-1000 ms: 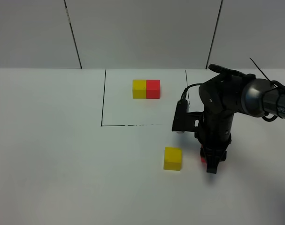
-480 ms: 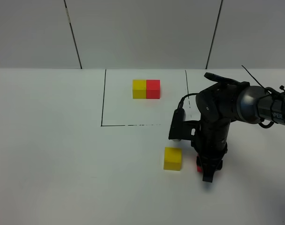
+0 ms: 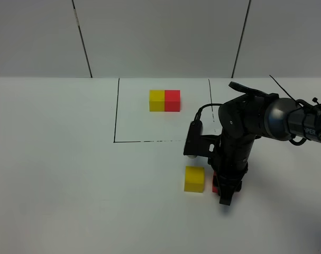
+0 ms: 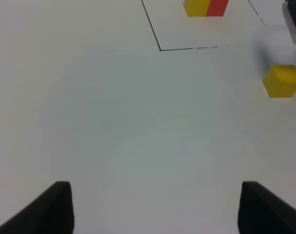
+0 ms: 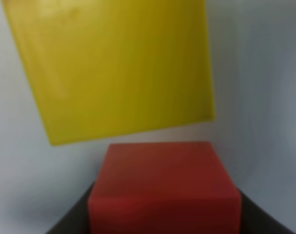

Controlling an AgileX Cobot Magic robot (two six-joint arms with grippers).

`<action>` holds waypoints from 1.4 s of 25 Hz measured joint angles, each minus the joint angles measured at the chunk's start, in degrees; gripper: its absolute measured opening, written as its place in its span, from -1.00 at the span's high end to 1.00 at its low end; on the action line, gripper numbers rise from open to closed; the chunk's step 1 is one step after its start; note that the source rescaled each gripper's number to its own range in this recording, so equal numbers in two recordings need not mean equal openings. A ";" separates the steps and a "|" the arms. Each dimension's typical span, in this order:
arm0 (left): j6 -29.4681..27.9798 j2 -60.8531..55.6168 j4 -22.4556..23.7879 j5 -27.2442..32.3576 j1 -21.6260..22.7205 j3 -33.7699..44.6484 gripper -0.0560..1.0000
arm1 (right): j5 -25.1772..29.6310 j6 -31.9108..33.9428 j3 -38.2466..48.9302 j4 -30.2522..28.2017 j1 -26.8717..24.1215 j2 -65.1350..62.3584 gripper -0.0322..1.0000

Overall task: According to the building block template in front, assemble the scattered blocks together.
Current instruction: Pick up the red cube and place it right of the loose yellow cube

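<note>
The template [image 3: 164,100], a small yellow cube joined to a small red cube, sits inside the black outlined square at the back; it also shows in the left wrist view [image 4: 206,7]. The loose yellow cube [image 3: 194,179] lies in front of the square. My right gripper [image 3: 222,188] is shut on the loose red cube [image 3: 214,183] and holds it just right of the yellow cube. In the right wrist view the red cube [image 5: 163,185] sits between the fingers, a narrow gap from the yellow cube [image 5: 113,68]. My left gripper [image 4: 155,207] is open over bare table.
The black outline [image 3: 115,111] marks a square on the white table. The right arm [image 3: 250,121] reaches in from the right and hides most of the red cube. A grey panelled wall stands behind.
My right gripper has carried the red cube leftward toward the yellow cube, closing most of the gap. The yellow cube and template have not moved.
</note>
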 joint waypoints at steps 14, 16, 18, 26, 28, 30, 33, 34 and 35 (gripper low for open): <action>0.00 0.00 0.00 0.00 0.00 0.00 -0.02 | -2.82 -1.75 0.00 0.50 1.12 0.28 0.92; 0.00 0.00 0.00 0.00 0.00 0.00 -0.02 | -2.88 -1.75 0.00 0.50 1.12 0.40 0.92; 0.00 0.00 0.00 0.00 0.00 0.00 -0.02 | -2.94 -1.75 0.00 0.50 1.25 0.40 0.92; 0.00 0.00 0.00 0.00 0.00 0.00 -0.02 | -2.93 -1.96 0.00 0.45 1.69 0.40 0.92; 0.00 0.00 0.00 0.00 0.00 0.00 -0.02 | -2.64 -2.67 0.00 0.45 1.69 0.40 0.92; 0.00 0.00 0.00 0.00 0.00 0.00 -0.02 | -2.65 -2.94 0.00 0.45 1.69 0.40 0.92; 0.00 0.00 0.00 0.00 0.00 0.00 -0.02 | -2.59 -3.62 0.00 0.51 1.69 0.40 0.92; 0.00 0.00 0.00 0.00 0.00 0.00 -0.02 | -2.59 -3.90 0.00 0.51 1.69 0.40 0.92; 0.00 0.00 0.00 0.00 0.00 0.00 -0.02 | -2.59 -4.12 0.00 0.57 1.69 0.40 0.92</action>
